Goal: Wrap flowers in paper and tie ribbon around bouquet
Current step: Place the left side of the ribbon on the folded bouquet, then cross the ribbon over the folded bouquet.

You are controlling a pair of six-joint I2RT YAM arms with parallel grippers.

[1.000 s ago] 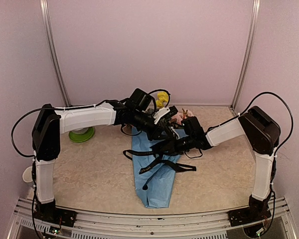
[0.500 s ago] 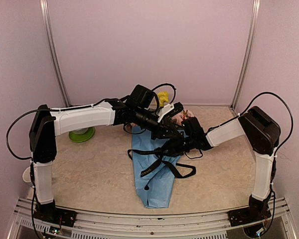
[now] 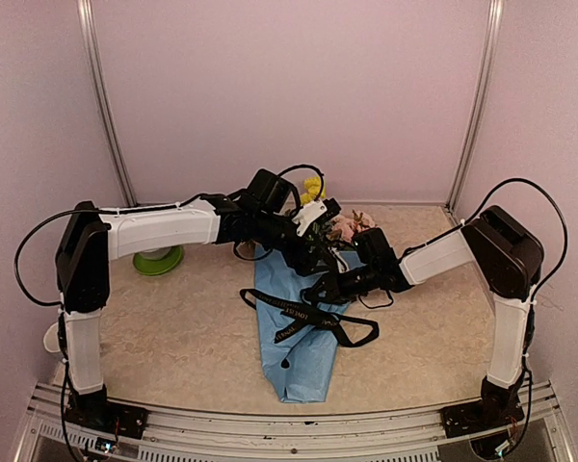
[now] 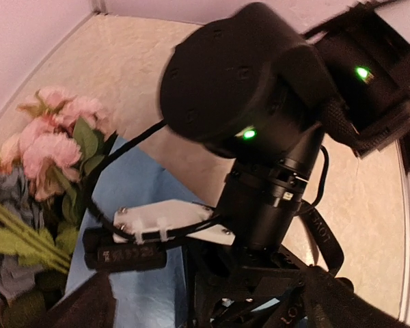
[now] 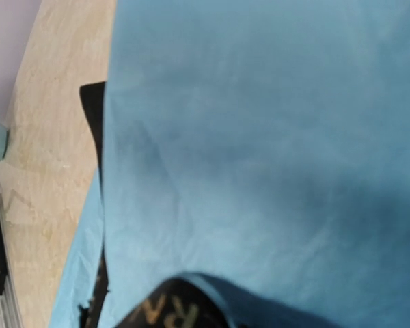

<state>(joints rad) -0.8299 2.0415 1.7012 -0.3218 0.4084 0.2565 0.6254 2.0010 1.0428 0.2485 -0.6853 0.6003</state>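
The bouquet lies on the table, its flowers [image 3: 347, 226] [image 4: 51, 147] pointing to the back and its light-blue paper [image 3: 299, 356] [image 4: 137, 198] cone pointing to the front. A black ribbon [image 3: 313, 316] [image 5: 167, 311] with pale lettering crosses the cone in loose loops. My left gripper [image 3: 320, 252] [image 4: 219, 311] hovers over the cone's upper part, its fingers spread wide and holding nothing. Just below it, my right gripper [image 3: 320, 289] is low on the ribbon and paper. Its own view shows only paper [image 5: 260, 137] and ribbon, no fingers.
A green saucer [image 3: 157, 260] sits at the back left under the left arm. A white cup [image 3: 53, 337] stands at the left edge. Walls and posts close the back and sides, and a metal rail [image 3: 289, 423] runs along the front.
My left gripper has opened and drawn back a little toward the flowers. The ribbon loops have dropped flatter across the paper. The right gripper has stayed in place.
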